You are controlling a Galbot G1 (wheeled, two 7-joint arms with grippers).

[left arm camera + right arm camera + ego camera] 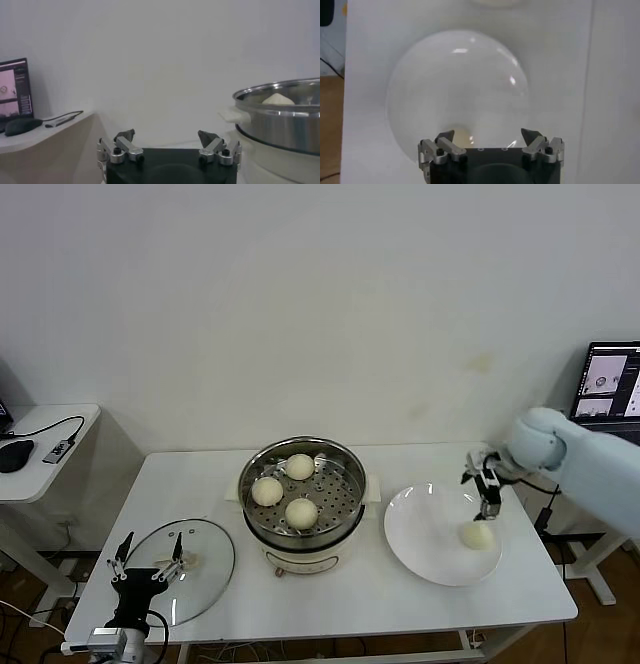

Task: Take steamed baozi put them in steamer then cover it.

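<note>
Fingers [446, 136] of our right gripper [487, 496] spread, released, above the last round cream-white bun [478, 535] on the flat white plate [420, 534], right of frame; left gripper [150, 566] likewise released.

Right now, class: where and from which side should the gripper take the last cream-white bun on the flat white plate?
Grip the round cream-white bun across its widest middle, coming from straight above: it sits alone on the white plate, sides clear, with the open right gripper just over it.
</note>
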